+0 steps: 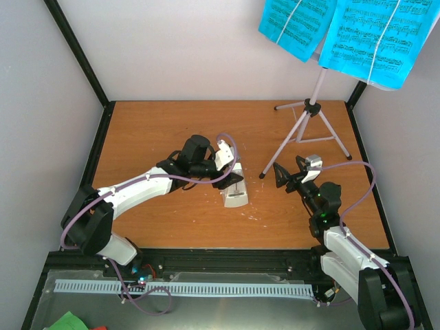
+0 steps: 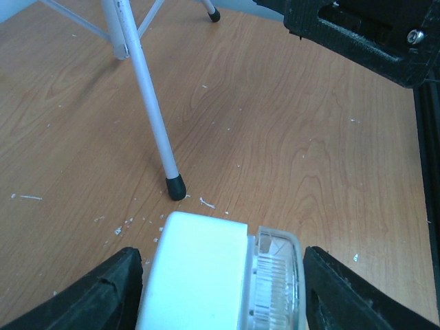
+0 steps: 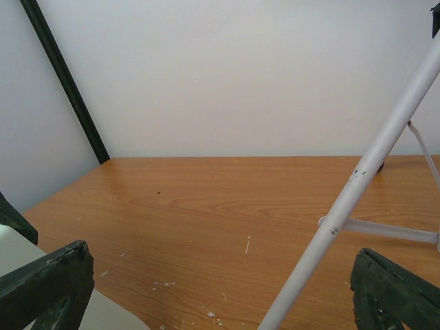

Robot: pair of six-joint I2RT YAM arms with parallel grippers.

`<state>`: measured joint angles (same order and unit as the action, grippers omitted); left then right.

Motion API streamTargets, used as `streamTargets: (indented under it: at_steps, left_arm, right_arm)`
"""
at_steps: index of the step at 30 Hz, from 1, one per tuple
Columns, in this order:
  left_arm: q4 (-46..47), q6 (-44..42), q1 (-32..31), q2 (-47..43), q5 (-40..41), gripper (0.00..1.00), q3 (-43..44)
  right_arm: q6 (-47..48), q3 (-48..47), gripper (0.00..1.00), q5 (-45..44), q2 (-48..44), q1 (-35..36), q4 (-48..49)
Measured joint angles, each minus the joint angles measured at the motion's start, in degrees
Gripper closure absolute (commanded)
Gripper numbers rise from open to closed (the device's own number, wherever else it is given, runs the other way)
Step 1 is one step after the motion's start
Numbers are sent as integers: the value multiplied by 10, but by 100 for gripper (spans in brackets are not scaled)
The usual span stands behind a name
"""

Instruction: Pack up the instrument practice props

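1. Found the metronome (image 1: 235, 192) standing upright at the middle of the table (image 1: 158, 130), clear cover facing right in the left wrist view.
2. Found the left gripper (image 2: 223, 289) lowered over it, one finger close against each flank. Judged as lined up for a sideways grasp across body and cover.
3. Cannot tell whether the fingers press on the metronome or merely bracket it; only dark slivers separate them from it.
4. Found the right gripper (image 1: 289, 177) spread wide, grasping nothing, near the foot of the closest leg of the music stand (image 1: 313, 113). Judged as waiting or lining up on that leg.
5. Noted the leg crossing the gap between the right fingers in the right wrist view, without visible contact.
6. Found the stand upright on its tripod at the far right of the table, with the sheet music (image 1: 371, 38) spread on top, neither one packed yet.
7. Hidden or cut off:
   - stand's tray, behind the pages;
   - upper part of the pages, past the overhead view's edge;
   - lower half of the metronome, below the left wrist view;
   - metronome's underside.
8. Identified no case or box for packing in any view.
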<state>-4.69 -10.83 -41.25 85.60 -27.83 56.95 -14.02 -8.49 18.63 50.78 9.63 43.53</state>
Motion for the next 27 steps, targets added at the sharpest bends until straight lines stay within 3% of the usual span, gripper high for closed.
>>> streamTargets:
  at_steps: [10,21,27]
  left_arm:
    - [4,-5,0,0,5,47,-2]
    - [5,-7,-1,-1,8,50,-2]
    - [7,32,-10,-13,64,50,-10]
  right_arm:
    - [0,0,0,0,0,0,0]
    - [0,0,0,-2,2,0,0]
    - [0,0,0,-10,2,0,0]
